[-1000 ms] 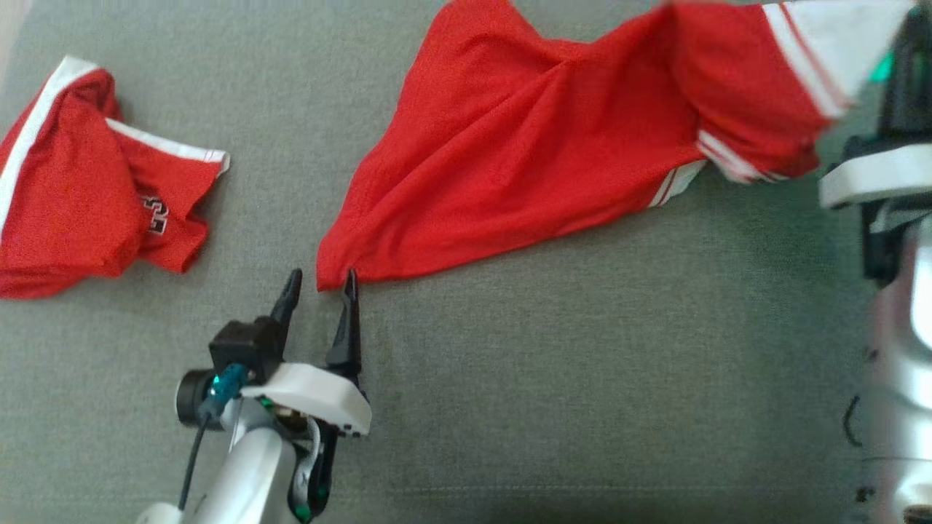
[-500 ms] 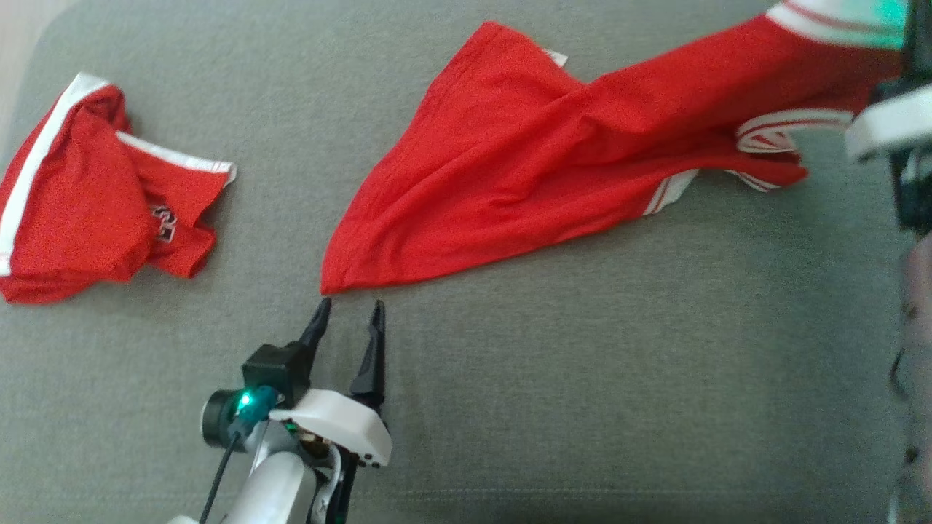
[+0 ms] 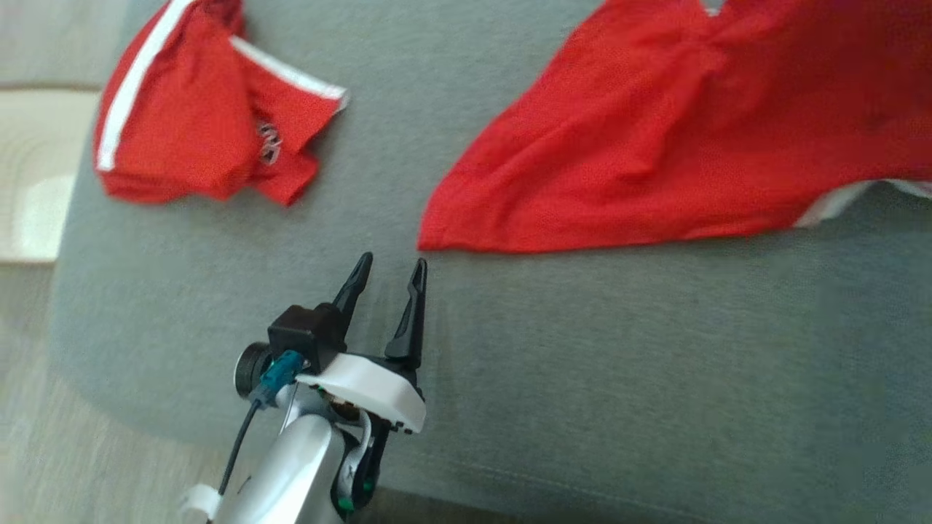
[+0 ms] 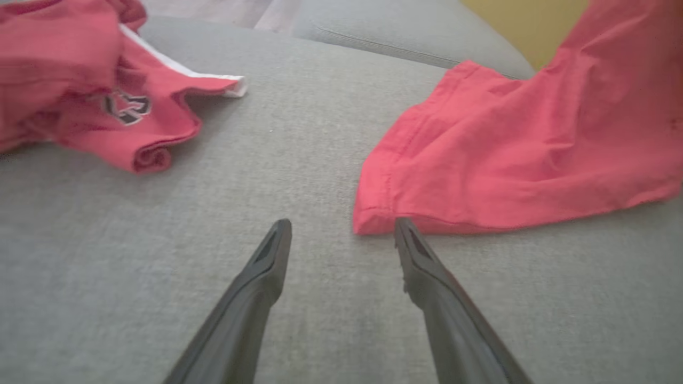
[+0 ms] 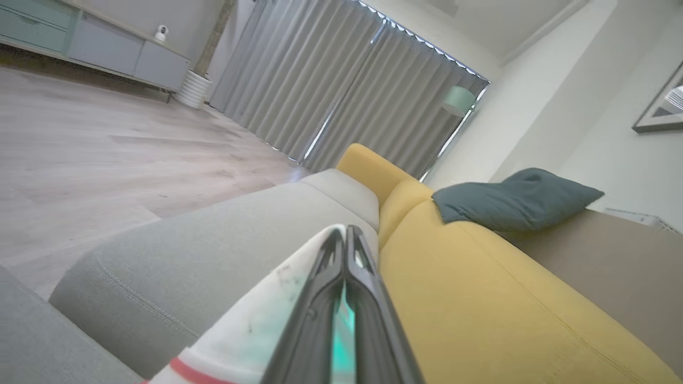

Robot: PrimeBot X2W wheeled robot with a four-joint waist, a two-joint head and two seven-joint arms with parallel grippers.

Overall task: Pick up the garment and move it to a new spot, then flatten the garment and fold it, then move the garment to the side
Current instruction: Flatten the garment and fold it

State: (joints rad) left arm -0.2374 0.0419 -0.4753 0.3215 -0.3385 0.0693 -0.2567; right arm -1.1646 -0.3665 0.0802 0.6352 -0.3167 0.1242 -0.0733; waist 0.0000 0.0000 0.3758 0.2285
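The head view looks steeply down on the grey cushion [image 3: 619, 378] from above, far enough back to take in its left edge and a strip of floor [image 3: 29, 415]. The left wrist view sits low and close over that same cushion, facing along the left gripper [image 4: 342, 225] across the fabric. It shares with the head view the spread red garment [image 4: 523, 154] and the crumpled red garment [image 4: 80, 106]. The right wrist view is raised and tilted, facing out over a grey sofa section [image 5: 203, 250] and yellow sofa [image 5: 480, 277] toward the curtains [image 5: 331, 85].
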